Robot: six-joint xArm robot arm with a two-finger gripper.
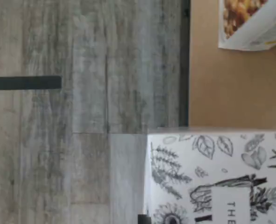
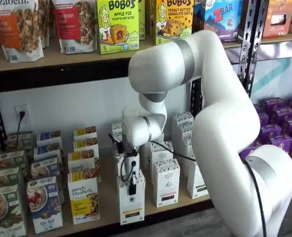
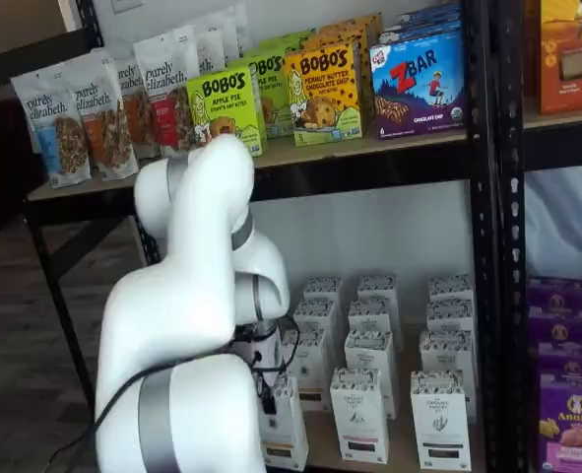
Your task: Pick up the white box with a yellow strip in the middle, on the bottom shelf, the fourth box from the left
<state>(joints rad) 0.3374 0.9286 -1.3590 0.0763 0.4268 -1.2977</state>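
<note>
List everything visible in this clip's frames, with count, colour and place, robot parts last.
white box: one, white with a yellow-orange strip low on its front, front of the bottom shelf, under the gripper.
Other white cartons: several, white with dark tops, in rows to its right.
purely elizabeth boxes: several, white with yellow panels, to its left.
Cereal boxes: several, multicoloured, far left.
Bobo's boxes: green and yellow, upper shelf.
Z Bar box: blue, upper shelf.
Purple boxes: several, right bay.
gripper: black fingers closed on the white box's top.
Arm: white.
</note>
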